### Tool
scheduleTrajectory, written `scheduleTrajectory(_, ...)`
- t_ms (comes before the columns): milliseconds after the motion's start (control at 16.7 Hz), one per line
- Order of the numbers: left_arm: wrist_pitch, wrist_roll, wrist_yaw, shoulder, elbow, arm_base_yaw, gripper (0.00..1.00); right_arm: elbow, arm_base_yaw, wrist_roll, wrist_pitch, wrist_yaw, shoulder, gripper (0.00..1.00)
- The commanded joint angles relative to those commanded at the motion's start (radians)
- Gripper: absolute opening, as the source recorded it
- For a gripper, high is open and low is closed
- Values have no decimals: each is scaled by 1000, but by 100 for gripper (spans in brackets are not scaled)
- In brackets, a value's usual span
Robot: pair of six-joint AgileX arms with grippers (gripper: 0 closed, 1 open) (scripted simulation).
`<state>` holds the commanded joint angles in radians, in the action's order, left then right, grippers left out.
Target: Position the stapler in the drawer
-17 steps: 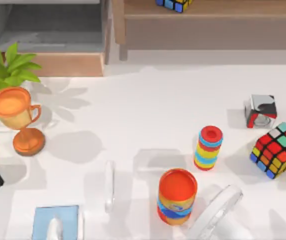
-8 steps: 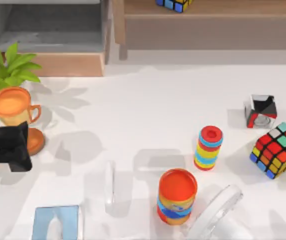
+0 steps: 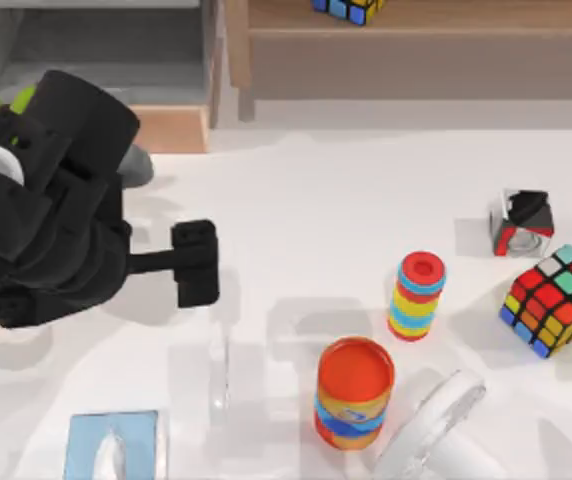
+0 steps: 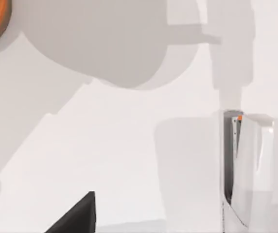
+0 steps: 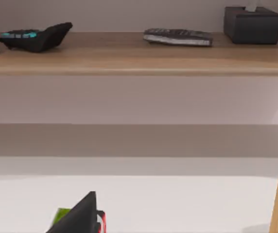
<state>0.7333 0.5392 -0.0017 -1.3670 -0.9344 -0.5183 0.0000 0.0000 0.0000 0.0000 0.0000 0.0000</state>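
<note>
Stapler [image 3: 220, 375]: narrow, pale, translucent sliver

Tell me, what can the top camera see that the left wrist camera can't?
The top view takes in the drawer, the orange can, the stack of coloured rings, the colour cube and the left gripper above the table, just up from the stapler. The left wrist view adds a close look at the stapler's dark inner edge. Both show the stapler and the white table.
</note>
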Motion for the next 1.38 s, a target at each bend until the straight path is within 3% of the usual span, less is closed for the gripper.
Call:
scheduleTrajectory(300,184,136,0,-363,-235,-130,100,0,0,0,0,0,0,100)
scheduleTrajectory(540,244,180,-1,-473,-311,-173,100,0,0,0,0,0,0,100)
scheduleTrajectory(960,226,167,-1,-480,-301,-158,100,0,0,0,0,0,0,100)
scheduleTrajectory(1380,57,176,0,-557,-206,-170,100,0,0,0,0,0,0,100)
